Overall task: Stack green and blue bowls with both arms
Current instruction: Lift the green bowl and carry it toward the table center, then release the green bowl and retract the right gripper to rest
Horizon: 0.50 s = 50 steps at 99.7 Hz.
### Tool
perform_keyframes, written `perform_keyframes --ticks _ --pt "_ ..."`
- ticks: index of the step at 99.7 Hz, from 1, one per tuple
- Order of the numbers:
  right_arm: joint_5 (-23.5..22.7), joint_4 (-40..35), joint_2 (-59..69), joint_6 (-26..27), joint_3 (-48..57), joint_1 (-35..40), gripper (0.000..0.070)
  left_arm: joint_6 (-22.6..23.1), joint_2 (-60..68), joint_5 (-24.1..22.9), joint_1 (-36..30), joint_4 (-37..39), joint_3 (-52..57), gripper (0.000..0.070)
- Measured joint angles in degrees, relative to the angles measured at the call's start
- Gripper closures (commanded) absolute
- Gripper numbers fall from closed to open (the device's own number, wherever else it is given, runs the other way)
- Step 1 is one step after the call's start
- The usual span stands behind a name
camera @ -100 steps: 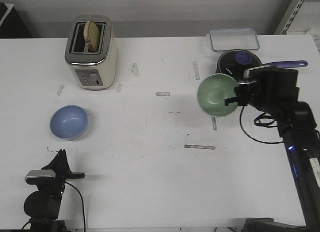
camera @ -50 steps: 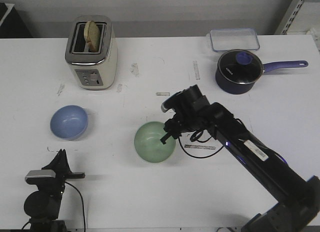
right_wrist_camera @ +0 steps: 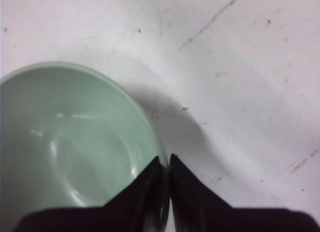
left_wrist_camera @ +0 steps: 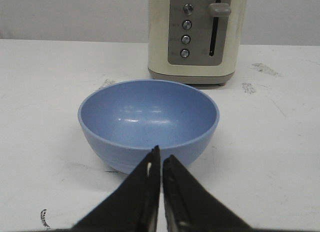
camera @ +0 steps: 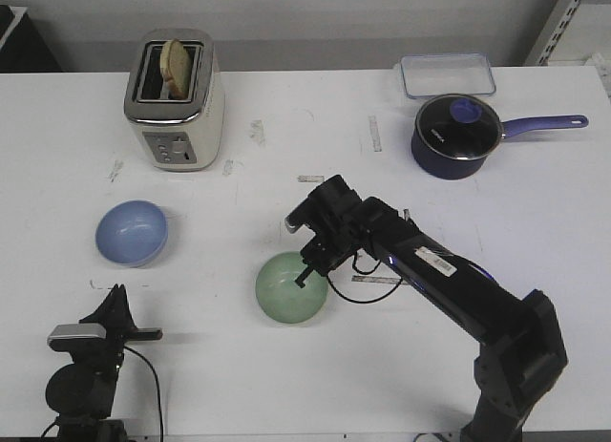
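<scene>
The pale green bowl (camera: 291,287) is upright at the table's front middle; in the right wrist view (right_wrist_camera: 70,147) it fills the lower part. My right gripper (camera: 307,274) is shut on its rim, one finger inside and one outside (right_wrist_camera: 165,164). The light blue bowl (camera: 132,232) sits on the table at the left, in front of the toaster, and shows close in the left wrist view (left_wrist_camera: 148,123). My left gripper (left_wrist_camera: 161,161) is shut and empty, just short of the blue bowl's near wall; in the front view it (camera: 116,304) rests at the front left.
A cream toaster (camera: 175,100) with a slice of bread stands at the back left. A dark saucepan (camera: 456,135) with a purple handle and a clear lidded box (camera: 447,75) are at the back right. Tape marks dot the white table (camera: 286,127).
My right arm carried the green bowl from beside the saucepan down and left to the table's front middle, lowering it further in the last half second. The left arm and blue bowl stayed still.
</scene>
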Motion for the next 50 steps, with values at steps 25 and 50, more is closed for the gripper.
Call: perform_keyframes --ticks 25,50 --pt "-0.02 -1.18 -0.15 -0.22 0.00 -0.02 0.0223 0.02 0.02 0.00 0.00 0.00 0.00 0.0698" --pt "0.02 -0.35 -6.78 -0.22 1.20 -1.62 0.0478 0.02 0.02 0.00 0.00 0.00 0.00 0.0698"
